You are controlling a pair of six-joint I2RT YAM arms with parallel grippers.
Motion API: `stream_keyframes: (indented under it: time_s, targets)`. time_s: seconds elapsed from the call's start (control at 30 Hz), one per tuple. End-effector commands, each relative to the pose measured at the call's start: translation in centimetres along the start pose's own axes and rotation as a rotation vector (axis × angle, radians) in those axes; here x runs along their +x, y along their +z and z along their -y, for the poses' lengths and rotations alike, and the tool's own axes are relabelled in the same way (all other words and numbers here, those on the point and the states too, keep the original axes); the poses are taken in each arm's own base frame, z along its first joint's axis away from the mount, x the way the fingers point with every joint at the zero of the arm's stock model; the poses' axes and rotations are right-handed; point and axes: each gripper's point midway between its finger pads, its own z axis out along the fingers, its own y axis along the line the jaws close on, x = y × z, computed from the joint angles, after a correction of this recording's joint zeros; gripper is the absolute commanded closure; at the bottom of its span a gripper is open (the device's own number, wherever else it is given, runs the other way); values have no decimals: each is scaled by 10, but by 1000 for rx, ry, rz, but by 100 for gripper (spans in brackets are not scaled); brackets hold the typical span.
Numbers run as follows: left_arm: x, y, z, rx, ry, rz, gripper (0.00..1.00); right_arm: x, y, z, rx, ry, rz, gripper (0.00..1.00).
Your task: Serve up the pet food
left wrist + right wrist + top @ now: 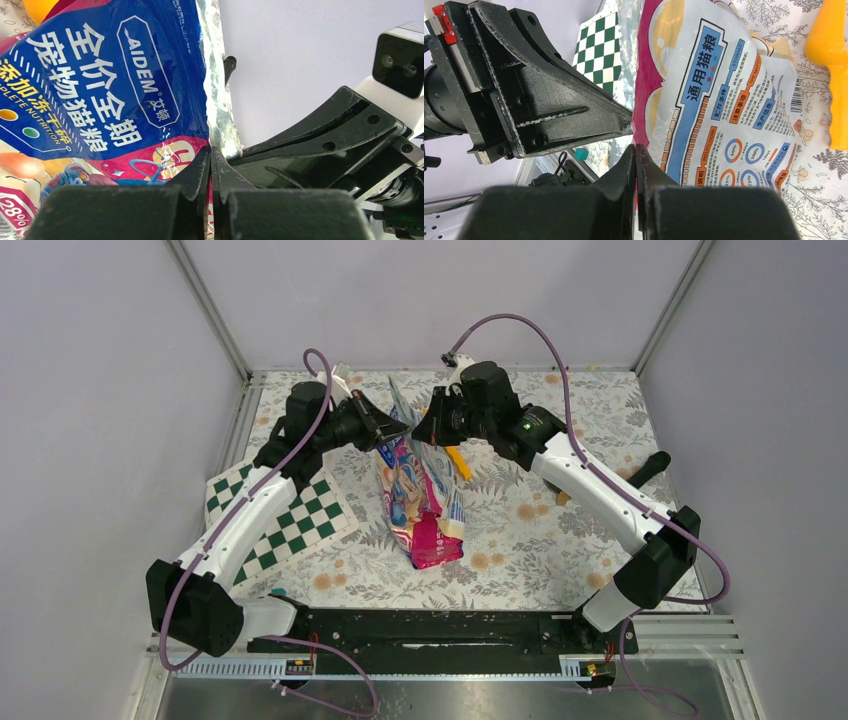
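The glossy pink-blue-white pet food bag lies on the floral table with its top end raised between both grippers. My left gripper is shut on the bag's top edge; in the left wrist view the pink film runs between the closed fingers, with the bag's blue front to the left. My right gripper is shut on the opposite top edge; in the right wrist view it pinches the bag's white back. The two grippers face each other closely. The kibble itself is hidden.
An orange scoop lies just right of the bag, also in the right wrist view. A green-white checkered mat lies at the left. A black handle-like object sits at the right edge. A small teal block is near the left base.
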Motion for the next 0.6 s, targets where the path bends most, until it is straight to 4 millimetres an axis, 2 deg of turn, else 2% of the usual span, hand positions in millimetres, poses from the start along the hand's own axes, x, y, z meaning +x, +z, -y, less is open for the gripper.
stream_keyframes:
  time_s: [0.0,0.1,0.17,0.27,0.43,0.57]
  targets:
    - [-6,-10,6,33,39,33,100,-21,-14,-4,18,-3,76,100]
    - [-4,-10,0,20,35,32,100,-19,-14,-7,6,34,67,100]
    - [-5,-12,-2,13,43,40,100,-17,-17,5,88,127,66,100]
    - [-8,-15,-2,2,86,50,100,-17,-21,8,123,196,50,100]
    - [-12,-17,-2,1,124,66,100,-15,-21,20,176,151,48,100]
    - [-10,-14,-2,13,154,43,100,-8,-14,7,76,83,13,100]
